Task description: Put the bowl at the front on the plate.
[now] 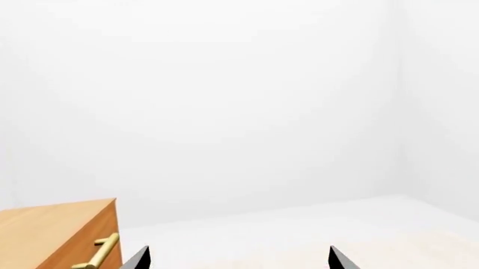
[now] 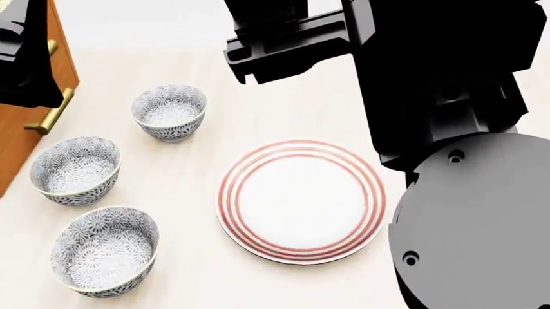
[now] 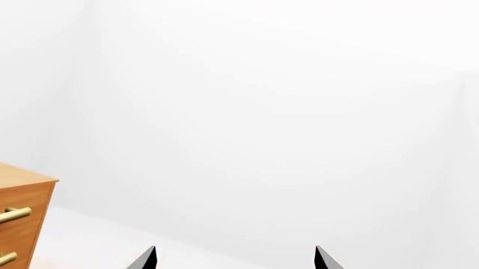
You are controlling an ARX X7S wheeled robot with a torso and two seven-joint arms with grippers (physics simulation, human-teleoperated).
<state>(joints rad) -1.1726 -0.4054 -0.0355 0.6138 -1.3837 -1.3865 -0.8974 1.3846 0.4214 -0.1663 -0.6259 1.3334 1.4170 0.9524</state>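
Three blue-grey floral bowls stand in a column on the pale tabletop at the left of the head view. The bowl [image 2: 105, 250] nearest me is the front one, upright and empty. To its right lies the plate [image 2: 301, 201], white with red rings and bare. My left gripper [image 1: 238, 260] is open, its dark fingertips [image 1: 139, 259] wide apart with nothing between them. My right gripper [image 3: 234, 259] is open too and holds nothing. Both wrist views face a white wall and show neither bowl nor plate. The bulky right arm [image 2: 447, 129] hangs over the table's right side.
Behind the front bowl stand the middle bowl [image 2: 76, 168] and the far bowl [image 2: 169, 111]. A wooden cabinet [image 2: 30, 129] with brass handles borders the table's left side; this cabinet [image 1: 64, 235] also shows in both wrist views. The left arm [image 2: 24, 51] is above the cabinet.
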